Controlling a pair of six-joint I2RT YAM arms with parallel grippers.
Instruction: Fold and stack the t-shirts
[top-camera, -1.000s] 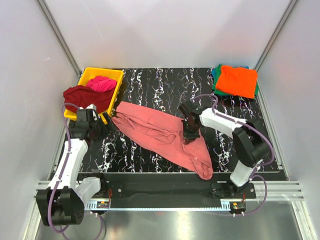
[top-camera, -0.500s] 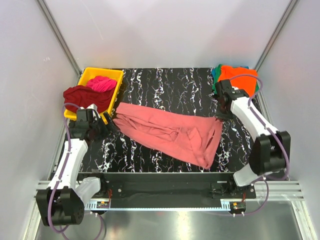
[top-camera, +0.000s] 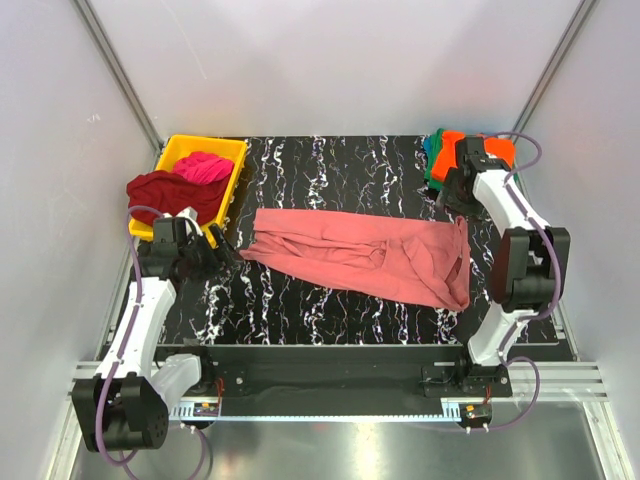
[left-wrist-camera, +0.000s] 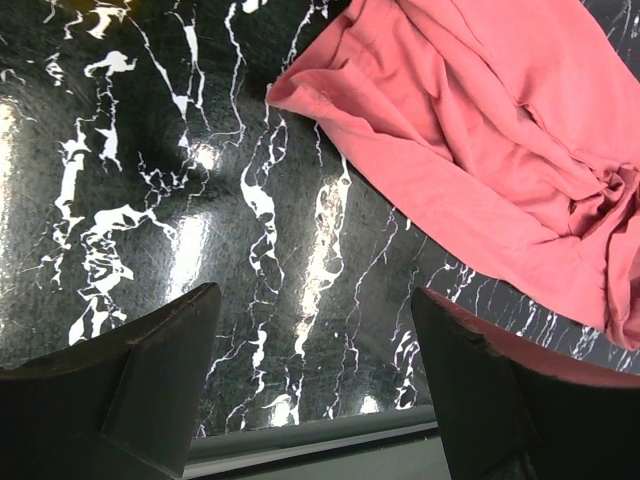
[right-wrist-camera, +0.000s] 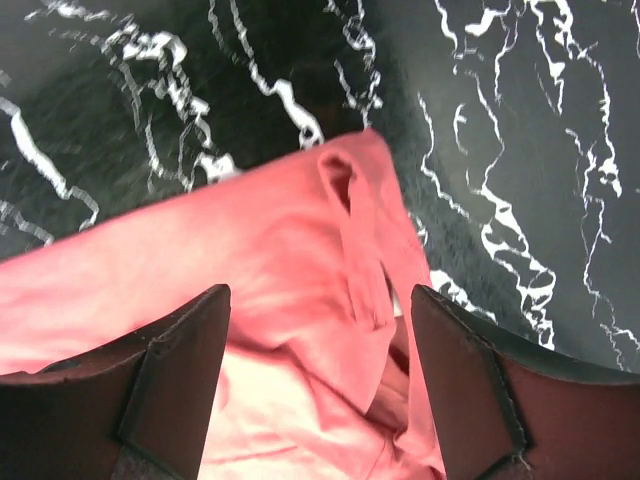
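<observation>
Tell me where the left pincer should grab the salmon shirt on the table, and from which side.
The salmon shirt tapers to a flat tip at its left corner, which points toward the open left pincer. Probably pinch that corner, coming in low from the left.

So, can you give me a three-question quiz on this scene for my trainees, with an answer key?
1. True or false: the yellow bin is empty.
2. Which colour tops the folded stack at the table's far right corner? A orange, B pink, C white.
3. Do the left fingers or the right fingers grip the pink t-shirt?
Key: 1 false, it holds a dark red shirt and a magenta shirt. 2 A. 3 No, both pairs stand open.
</observation>
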